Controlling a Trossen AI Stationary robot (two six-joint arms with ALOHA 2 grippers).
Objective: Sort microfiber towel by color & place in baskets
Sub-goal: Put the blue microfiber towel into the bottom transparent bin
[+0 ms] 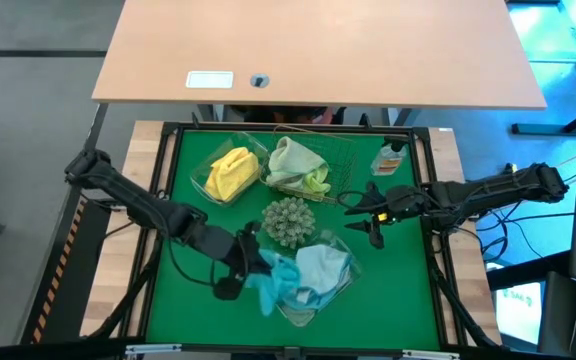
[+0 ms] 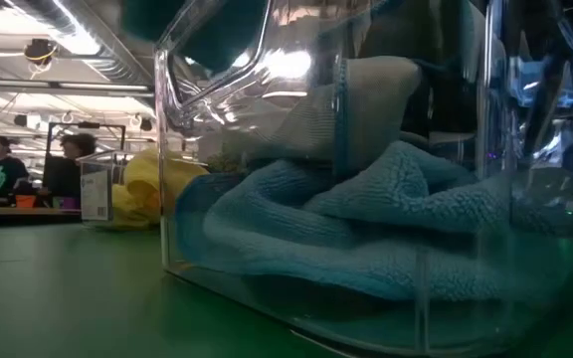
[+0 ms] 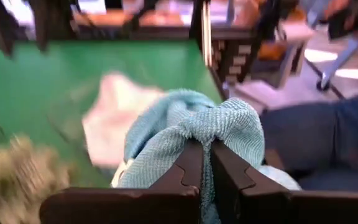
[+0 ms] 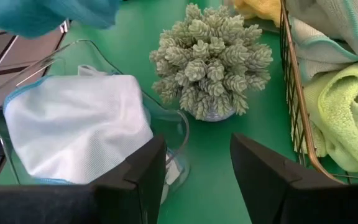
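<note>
Three baskets are counted on the green table: one clear tub nearest the viewer, and beyond the spiky ball a second clear tub and a wire-mesh basket. One spiky ball is seen, standing between the three.

Five towels can be counted. On the near side of the spiky ball, a blue towel hangs in the air beside the near tub, with its long axis running from the left gripper down toward the near edge of the table. A paler blue-white towel lies inside that same tub, just beside the spiky ball. Beyond the ball, one yellow towel is bunched in the far clear tub, and a pale sage towel and a lime green towel are heaped together in the wire-mesh basket.

The left gripper is positioned just beside the spiky ball, on its near left side, with its fingers pressed fully together on a gathered fold of the blue towel. The right gripper is held above the table to the right of the spiky ball, near the wire-mesh basket; its fingers are partly open and nothing is held or touched by them.

One small bottle is seen just past the wire-mesh basket's right end. Farthest off, two people are seated in the room behind the table.
</note>
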